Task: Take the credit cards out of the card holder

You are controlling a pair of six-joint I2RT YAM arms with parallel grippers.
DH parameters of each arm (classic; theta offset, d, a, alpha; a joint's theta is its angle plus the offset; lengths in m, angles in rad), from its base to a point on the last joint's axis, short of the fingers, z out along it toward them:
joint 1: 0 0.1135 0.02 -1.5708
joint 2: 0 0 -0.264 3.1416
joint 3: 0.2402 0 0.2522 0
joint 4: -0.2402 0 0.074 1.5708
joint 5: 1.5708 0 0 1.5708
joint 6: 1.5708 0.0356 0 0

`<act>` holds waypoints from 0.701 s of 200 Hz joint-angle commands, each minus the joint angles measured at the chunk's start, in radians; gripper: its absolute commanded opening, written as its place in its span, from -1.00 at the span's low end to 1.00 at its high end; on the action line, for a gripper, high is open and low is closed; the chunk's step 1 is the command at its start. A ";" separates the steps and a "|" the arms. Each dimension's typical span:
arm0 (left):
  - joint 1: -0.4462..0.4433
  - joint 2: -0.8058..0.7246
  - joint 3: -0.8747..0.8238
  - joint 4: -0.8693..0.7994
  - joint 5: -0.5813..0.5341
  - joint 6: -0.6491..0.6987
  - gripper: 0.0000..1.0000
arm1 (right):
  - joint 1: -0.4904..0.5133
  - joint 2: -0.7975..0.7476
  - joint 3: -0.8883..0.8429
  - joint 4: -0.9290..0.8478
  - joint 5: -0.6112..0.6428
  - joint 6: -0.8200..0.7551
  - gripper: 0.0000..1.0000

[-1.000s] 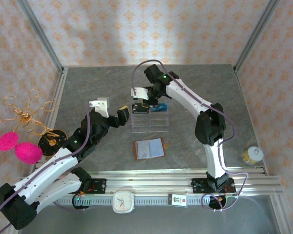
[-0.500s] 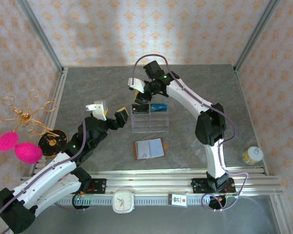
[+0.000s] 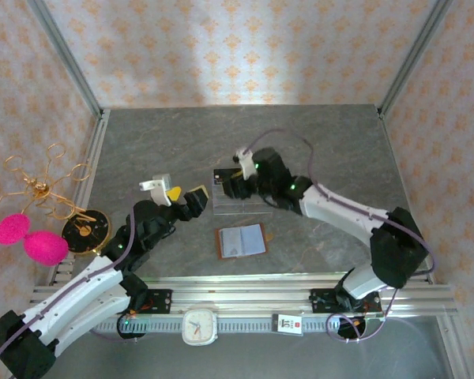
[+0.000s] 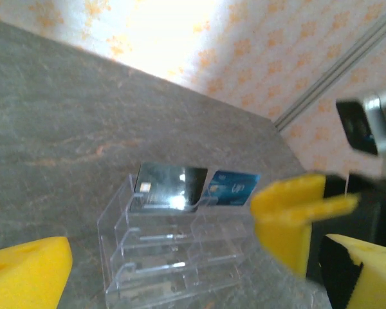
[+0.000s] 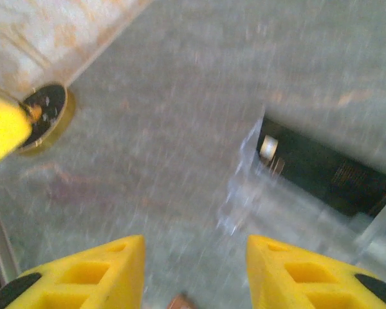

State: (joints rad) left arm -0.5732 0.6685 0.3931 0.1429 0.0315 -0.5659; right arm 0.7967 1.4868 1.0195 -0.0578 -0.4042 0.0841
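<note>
While my left pincer (image 3: 186, 193) gapes wide, my right pincer (image 5: 194, 248) hangs open by the left edge of the stand (image 3: 249, 207). The card holder (image 3: 241, 241) has the open brown wallet just in front of it.

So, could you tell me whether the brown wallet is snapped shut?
No, the wallet lies spread open on the table, grey lining up.

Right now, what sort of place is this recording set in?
Probably a staged robot test cell, not a real room: a grey stone-look table closed in by wallpapered panels in metal framing, an aluminium rail along the near edge, and props such as a clear card stand and a brown wallet.
</note>
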 commanded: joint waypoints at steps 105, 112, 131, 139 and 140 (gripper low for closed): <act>0.010 -0.007 -0.111 -0.016 0.097 -0.129 0.69 | 0.350 0.185 -0.097 -0.167 0.423 0.177 -0.11; 0.010 0.001 -0.111 -0.012 0.099 -0.129 0.68 | 0.354 0.198 -0.091 -0.178 0.435 0.173 -0.11; 0.010 0.015 -0.112 -0.007 0.100 -0.133 0.66 | 0.372 0.232 -0.072 -0.206 0.466 0.164 -0.11; 0.010 0.022 -0.111 -0.006 0.102 -0.134 0.63 | 0.379 0.244 -0.064 -0.218 0.477 0.163 -0.11; 0.010 0.023 -0.111 -0.006 0.102 -0.135 0.63 | 0.379 0.245 -0.064 -0.219 0.479 0.163 -0.11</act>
State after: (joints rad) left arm -0.5732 0.6785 0.2886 0.1379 0.1139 -0.6846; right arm 1.1530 1.6951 0.9176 -0.2108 -0.0135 0.2581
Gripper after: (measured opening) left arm 0.827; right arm 0.443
